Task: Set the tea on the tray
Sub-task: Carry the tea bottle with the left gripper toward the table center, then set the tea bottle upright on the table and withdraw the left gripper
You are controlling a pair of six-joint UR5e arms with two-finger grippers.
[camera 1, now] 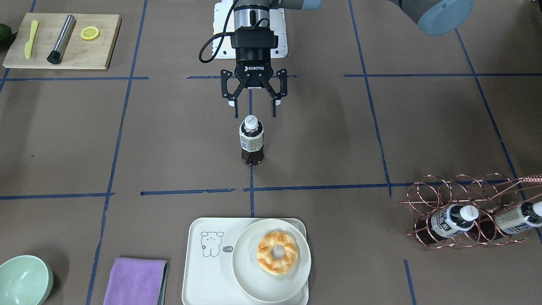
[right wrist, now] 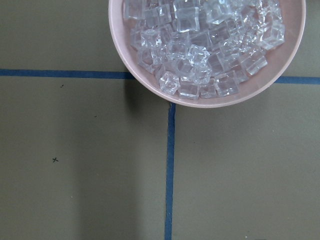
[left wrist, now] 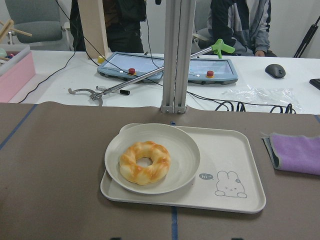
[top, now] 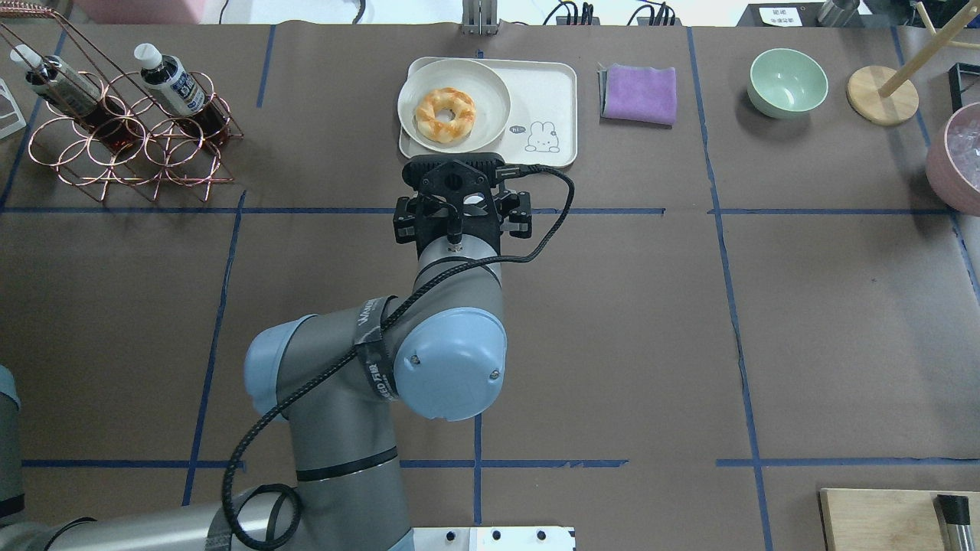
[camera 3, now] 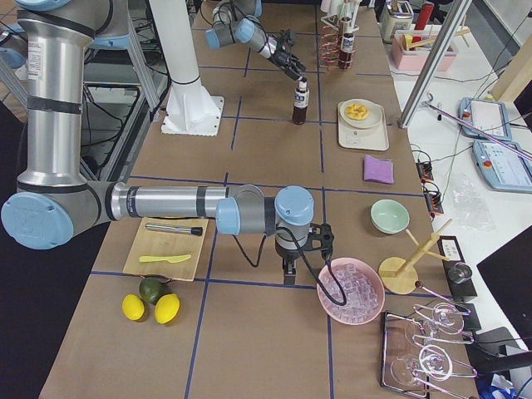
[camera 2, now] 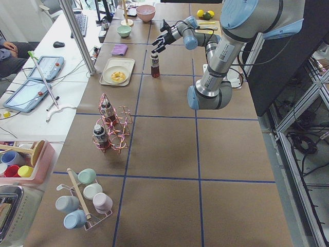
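A tea bottle [camera 1: 251, 142] with dark liquid and a white cap stands upright on the brown table, a grid square away from the tray. My left gripper [camera 1: 255, 115] is open and empty, its fingertips on either side of the cap and just above it, on the robot's side. The cream tray [camera 1: 207, 275] with the bear drawing lies at the table's far edge; it also shows in the left wrist view [left wrist: 225, 150]. In the overhead view the left gripper [top: 459, 210] hides the bottle. My right gripper [camera 3: 289, 268] shows only in the exterior right view, open and empty.
A round plate [camera 1: 254, 284] with a donut [camera 1: 277, 252] fills the tray's half away from the bear. A copper rack [camera 1: 465, 212] holds two more tea bottles. A purple cloth [camera 1: 135, 281], a green bowl [camera 1: 23, 279], a wooden board [camera 1: 63, 40] and a pink ice bowl [right wrist: 210, 45] stand around.
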